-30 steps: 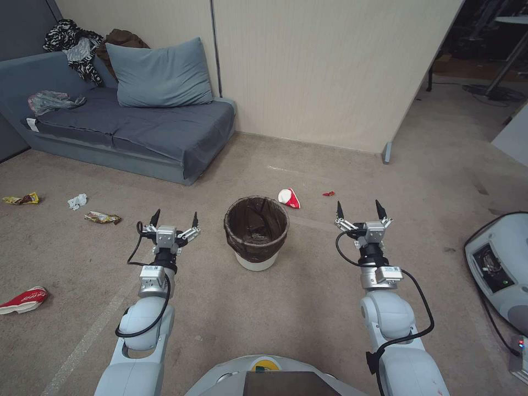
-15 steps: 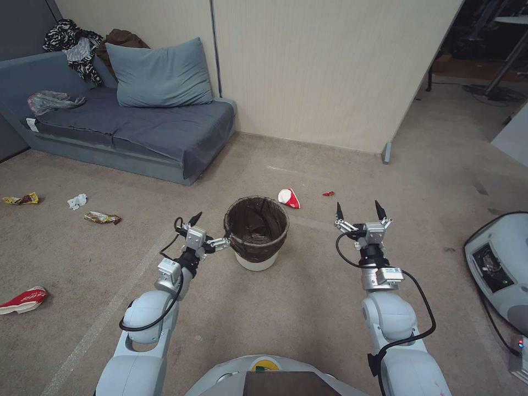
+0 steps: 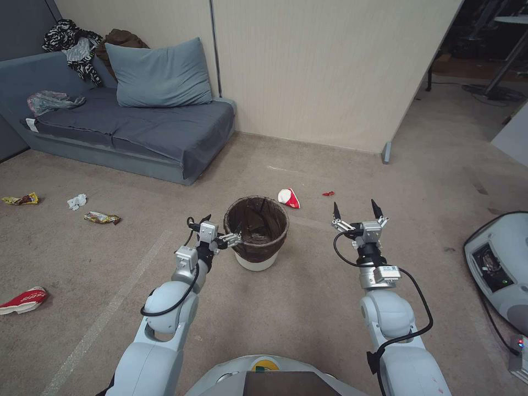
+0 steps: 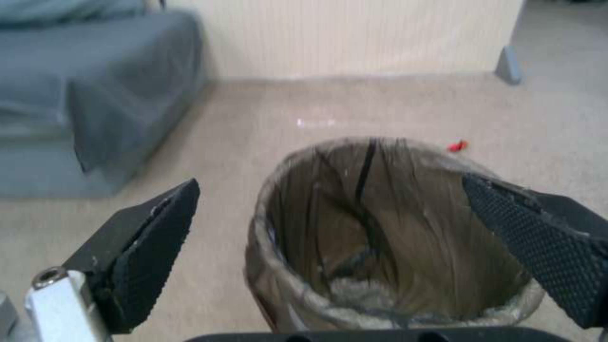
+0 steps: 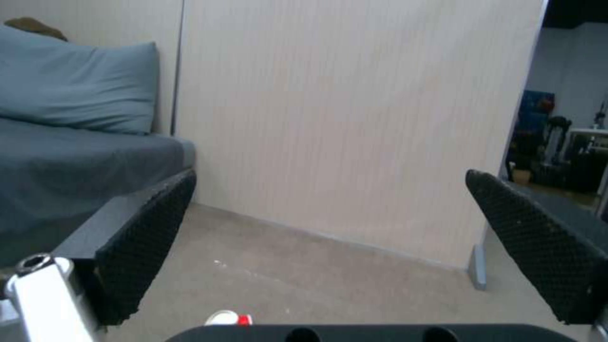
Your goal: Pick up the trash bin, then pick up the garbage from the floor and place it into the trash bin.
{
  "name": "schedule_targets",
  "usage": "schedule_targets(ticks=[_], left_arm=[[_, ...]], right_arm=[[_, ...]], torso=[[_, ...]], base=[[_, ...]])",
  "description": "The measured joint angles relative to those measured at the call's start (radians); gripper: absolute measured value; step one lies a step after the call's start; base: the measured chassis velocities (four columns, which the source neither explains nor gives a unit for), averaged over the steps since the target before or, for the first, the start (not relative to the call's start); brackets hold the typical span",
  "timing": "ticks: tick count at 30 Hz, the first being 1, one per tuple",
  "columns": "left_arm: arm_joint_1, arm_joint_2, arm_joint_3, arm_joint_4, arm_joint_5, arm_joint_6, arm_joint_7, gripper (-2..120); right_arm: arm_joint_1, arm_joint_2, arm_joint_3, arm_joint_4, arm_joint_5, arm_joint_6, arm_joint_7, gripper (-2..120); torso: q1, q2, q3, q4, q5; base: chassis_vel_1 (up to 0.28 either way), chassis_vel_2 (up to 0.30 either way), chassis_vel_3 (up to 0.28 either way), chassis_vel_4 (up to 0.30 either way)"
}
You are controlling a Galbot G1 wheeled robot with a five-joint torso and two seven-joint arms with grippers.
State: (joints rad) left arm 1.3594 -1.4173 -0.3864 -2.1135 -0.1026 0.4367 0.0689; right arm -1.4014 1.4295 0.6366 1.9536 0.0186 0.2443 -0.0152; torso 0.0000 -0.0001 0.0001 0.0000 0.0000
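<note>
The left gripper [image 3: 221, 230] has swung over from the side and now sits with its fingers spread wide at the near rim of the trash bin [image 3: 256, 229] on the floor, so it looks ready to grab it, while the right gripper [image 3: 356, 212] waits open.

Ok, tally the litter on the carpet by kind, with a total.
Red-and-white crushed cups: 2
Snack wrappers: 2
White crumpled tissue: 1
Small red scrap: 1
Total: 6
</note>
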Motion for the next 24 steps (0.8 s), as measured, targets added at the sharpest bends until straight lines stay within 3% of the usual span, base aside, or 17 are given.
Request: schedule_targets(ticks=[3,7,15,17,18,24], left_arm=[[-0.037,-0.002,0.027,0.008,-0.066,0.095,-0.059,100],[-0.06,-0.004,0.047,0.019,-0.105,0.168,-0.113,100],[-0.112,-0.019,0.064,0.064,-0.15,0.239,-0.221,100],[-0.157,-0.026,0.072,0.089,-0.208,0.284,-0.297,100],[-0.157,-0.026,0.072,0.089,-0.208,0.284,-0.297,100],[-0.24,-0.031,0.059,0.157,-0.339,0.306,-0.44,100]], right_arm=[[0.0,0.003,0.0,-0.004,-0.001,0.001,0.0,100],[-0.001,0.005,0.0,-0.006,-0.003,0.001,-0.001,100],[-0.002,0.015,-0.001,-0.008,-0.011,0.004,-0.004,100],[-0.007,0.021,-0.004,-0.009,-0.017,0.008,-0.009,100],[-0.007,0.021,-0.004,-0.009,-0.017,0.008,-0.009,100],[-0.019,0.031,-0.004,-0.014,-0.027,0.019,-0.014,100]], torso=[[0.0,0.0,0.0,-0.0002,0.0],[0.0,0.0,0.0,0.0,0.0],[0.0,0.0,0.0,0.0001,0.0],[0.0,0.0,0.0,-0.0001,0.0],[0.0,0.0,0.0,-0.0001,0.0],[0.0,0.0,0.0,0.0,-0.0001]], base=[[0.0,0.0,0.0,0.0],[0.0,0.0,0.0,0.0],[0.0,0.0,0.0,0.0],[0.0,0.0,0.0,0.0],[0.0,0.0,0.0,0.0],[0.0,0.0,0.0,0.0]])
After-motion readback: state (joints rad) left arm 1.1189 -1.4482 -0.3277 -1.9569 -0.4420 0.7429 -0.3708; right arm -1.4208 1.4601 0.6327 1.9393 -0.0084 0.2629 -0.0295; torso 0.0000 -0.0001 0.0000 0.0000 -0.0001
